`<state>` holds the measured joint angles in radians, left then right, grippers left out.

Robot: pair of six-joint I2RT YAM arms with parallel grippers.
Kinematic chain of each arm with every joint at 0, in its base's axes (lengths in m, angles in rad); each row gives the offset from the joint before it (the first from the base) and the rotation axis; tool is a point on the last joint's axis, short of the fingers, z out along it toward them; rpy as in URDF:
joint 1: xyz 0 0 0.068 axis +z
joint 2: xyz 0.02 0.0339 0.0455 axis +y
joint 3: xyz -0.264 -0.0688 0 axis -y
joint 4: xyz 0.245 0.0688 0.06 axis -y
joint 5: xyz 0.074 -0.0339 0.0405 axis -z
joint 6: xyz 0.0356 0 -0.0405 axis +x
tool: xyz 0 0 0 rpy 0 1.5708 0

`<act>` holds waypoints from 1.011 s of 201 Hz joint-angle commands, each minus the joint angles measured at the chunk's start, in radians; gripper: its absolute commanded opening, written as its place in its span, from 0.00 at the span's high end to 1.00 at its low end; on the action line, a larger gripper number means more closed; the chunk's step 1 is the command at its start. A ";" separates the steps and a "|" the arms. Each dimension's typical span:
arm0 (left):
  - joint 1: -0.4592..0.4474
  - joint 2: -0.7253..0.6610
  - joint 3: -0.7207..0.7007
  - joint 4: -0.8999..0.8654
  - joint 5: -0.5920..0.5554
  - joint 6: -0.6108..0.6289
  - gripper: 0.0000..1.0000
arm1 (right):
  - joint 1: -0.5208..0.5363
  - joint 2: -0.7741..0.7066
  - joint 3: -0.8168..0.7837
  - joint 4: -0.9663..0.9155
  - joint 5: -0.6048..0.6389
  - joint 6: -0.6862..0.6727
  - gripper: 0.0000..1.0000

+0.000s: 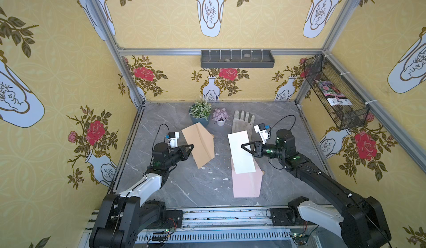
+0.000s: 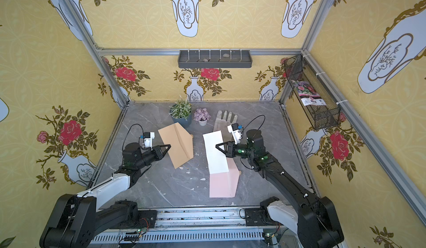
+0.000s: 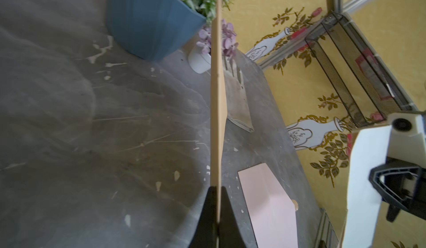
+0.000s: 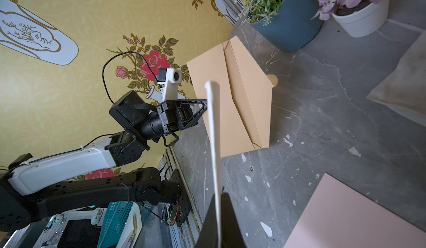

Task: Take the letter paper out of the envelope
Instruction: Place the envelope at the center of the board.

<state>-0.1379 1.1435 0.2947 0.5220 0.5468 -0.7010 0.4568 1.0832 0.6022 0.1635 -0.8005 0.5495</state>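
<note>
My left gripper (image 1: 192, 146) (image 3: 217, 189) is shut on the edge of a tan envelope (image 1: 198, 144) (image 2: 177, 143), which it holds up off the table with its flap open. In the left wrist view the envelope (image 3: 217, 97) shows edge-on. The white letter paper (image 1: 239, 152) (image 2: 215, 152) is clear of the tan envelope, with my right gripper (image 1: 242, 146) (image 4: 217, 196) shut on its side. The right wrist view shows the paper (image 4: 213, 131) edge-on in the air, the tan envelope (image 4: 242, 97) beyond it.
A pink envelope (image 1: 247, 184) (image 4: 357, 212) lies flat on the table below the white paper. At the back stand a blue plant pot (image 1: 200, 114), a small white flower pot (image 1: 220, 117) and a grey glove (image 1: 242, 120). A wire basket (image 1: 334, 92) hangs on the right wall.
</note>
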 commanded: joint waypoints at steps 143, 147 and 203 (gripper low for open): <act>0.314 0.049 -0.115 -0.070 -0.116 -0.152 0.93 | 0.073 0.102 -0.005 0.154 0.010 0.029 1.00; 0.315 0.039 -0.117 -0.079 -0.125 -0.152 0.89 | 0.074 0.103 -0.004 0.155 0.011 0.029 1.00; 0.330 -0.168 -0.143 -0.222 -0.228 -0.130 0.81 | 0.093 0.131 -0.001 0.174 0.017 0.031 1.00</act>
<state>0.1898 1.0428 0.1577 0.3836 0.3843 -0.8562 0.5430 1.2030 0.5976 0.2794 -0.7906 0.5819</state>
